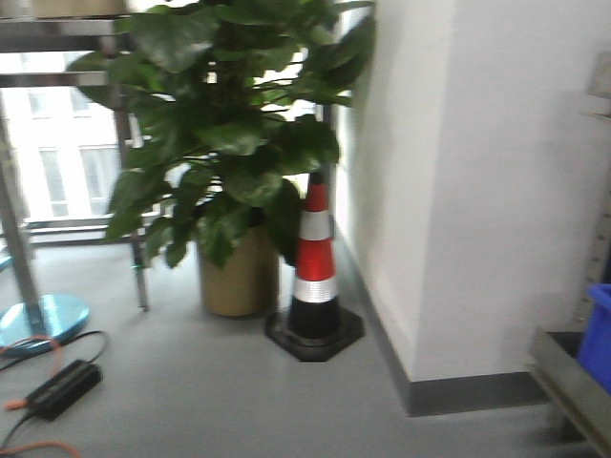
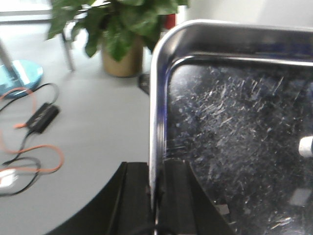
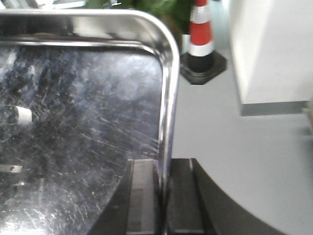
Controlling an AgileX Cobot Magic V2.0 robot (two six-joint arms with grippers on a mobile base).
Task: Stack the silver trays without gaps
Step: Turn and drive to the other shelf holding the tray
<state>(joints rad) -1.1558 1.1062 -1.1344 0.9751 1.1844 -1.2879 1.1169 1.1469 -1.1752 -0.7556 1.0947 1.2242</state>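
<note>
A scratched silver tray (image 2: pixel 234 127) hangs in the air between my two grippers, above the grey floor. My left gripper (image 2: pixel 155 169) is shut on its left rim, one black finger (image 2: pixel 134 196) outside and one inside the pan. My right gripper (image 3: pixel 161 166) is shut on the right rim of the same silver tray (image 3: pixel 83 107), its fingers (image 3: pixel 183 196) clamped either side of the wall. The front view shows neither the tray nor the grippers. No other silver tray is in view.
A potted plant (image 1: pixel 234 162) and a red-and-white traffic cone (image 1: pixel 315 277) stand by a white wall corner (image 1: pixel 420 191). Cables and a black power brick (image 1: pixel 62 386) lie on the floor at left. A blue bin (image 1: pixel 600 334) on a steel rail (image 1: pixel 573 386) shows at the right edge.
</note>
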